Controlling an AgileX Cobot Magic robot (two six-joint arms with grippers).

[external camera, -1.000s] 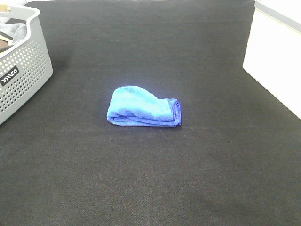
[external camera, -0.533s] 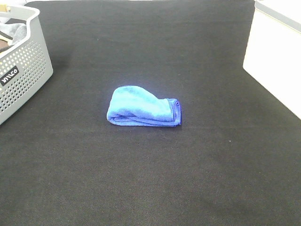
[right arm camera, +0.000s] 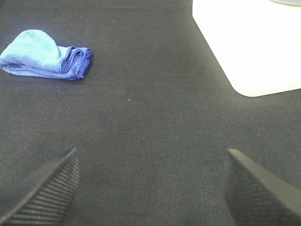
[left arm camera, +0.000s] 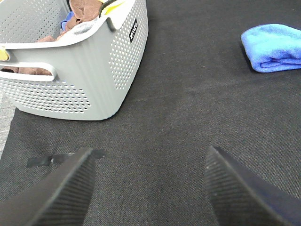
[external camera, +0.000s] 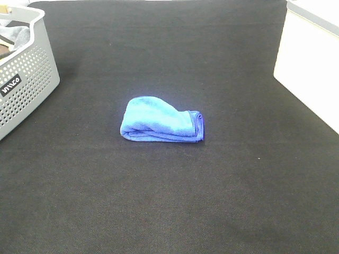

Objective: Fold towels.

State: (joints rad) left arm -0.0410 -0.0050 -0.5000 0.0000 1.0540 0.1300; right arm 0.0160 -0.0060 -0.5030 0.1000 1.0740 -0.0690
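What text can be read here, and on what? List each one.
"inico", or something close to it: white letters on a small black label on the basket, the letters too stylised to spell with certainty. The same label shows on the basket in the left wrist view, too small to read.
No text shows on the towel.

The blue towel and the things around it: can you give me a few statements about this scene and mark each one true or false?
1. The blue towel lies folded into a small bundle on the black mat. True.
2. The left claw is pinching the towel. False: its jaws stand open over bare mat, apart from the towel.
3. The grey perforated basket holds other cloths. True.
4. The towel sits inside the basket. False: it lies on the mat, well clear of the basket.
5. The right claw is shut. False: it is open and holds nothing.
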